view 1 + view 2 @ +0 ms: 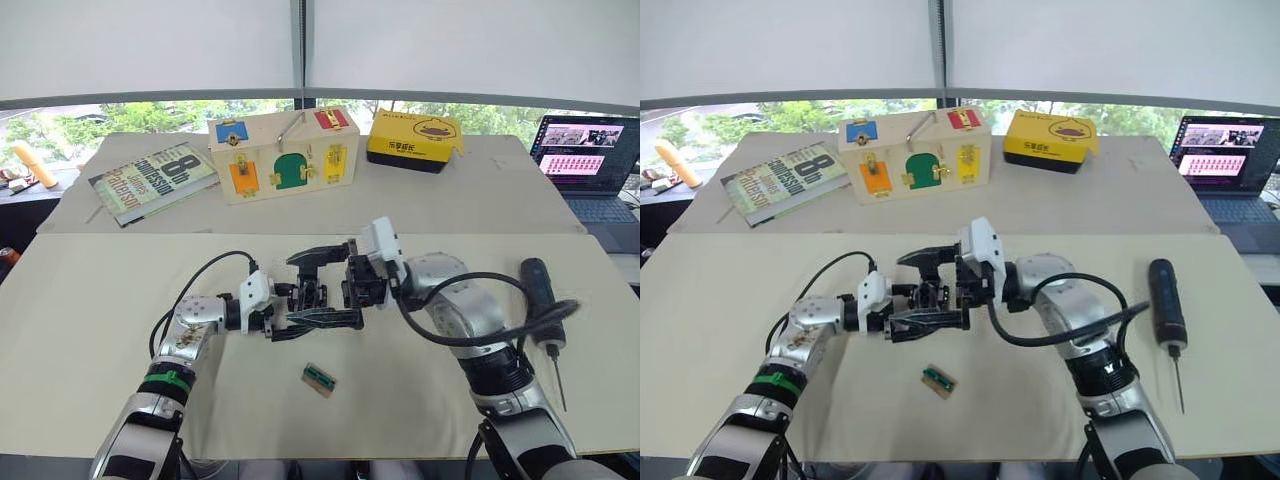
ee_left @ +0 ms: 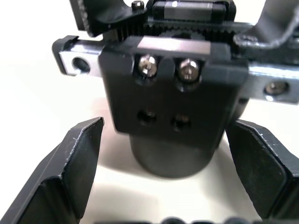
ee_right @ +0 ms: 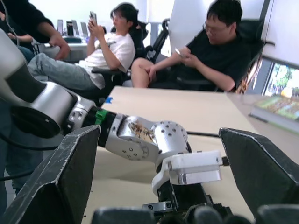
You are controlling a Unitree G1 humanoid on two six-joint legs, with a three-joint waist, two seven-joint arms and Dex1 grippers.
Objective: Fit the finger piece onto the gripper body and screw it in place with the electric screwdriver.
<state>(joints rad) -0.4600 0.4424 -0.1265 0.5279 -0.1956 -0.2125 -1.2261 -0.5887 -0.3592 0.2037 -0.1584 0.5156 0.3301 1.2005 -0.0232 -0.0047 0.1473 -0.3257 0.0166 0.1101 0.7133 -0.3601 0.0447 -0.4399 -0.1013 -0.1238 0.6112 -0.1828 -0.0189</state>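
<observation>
Left gripper (image 1: 300, 318): its fingers are standing wide apart on either side of the gripper body (image 2: 170, 116), with a gap showing at each side, so they are holding nothing.
Right gripper (image 1: 345, 275): its fingers are spread wide and are holding nothing; it is facing the left gripper from the other side of the body.
Gripper body: it is sitting between the two grippers, standing on the table with neither holding it.
Screwdriver (image 1: 541, 300): it is lying on the table (image 1: 90, 330) well off to the right arm's outer side, untouched.
Small part (image 1: 319, 379): it is lying just beyond the grippers on the robot's side; whether it is the finger piece I cannot tell.
Left wrist view: it is showing two screw heads (image 2: 148, 66) and two empty holes (image 2: 147, 115) on the body's face.
Right wrist view: it is showing seated people (image 3: 205, 51) beyond the table.
</observation>
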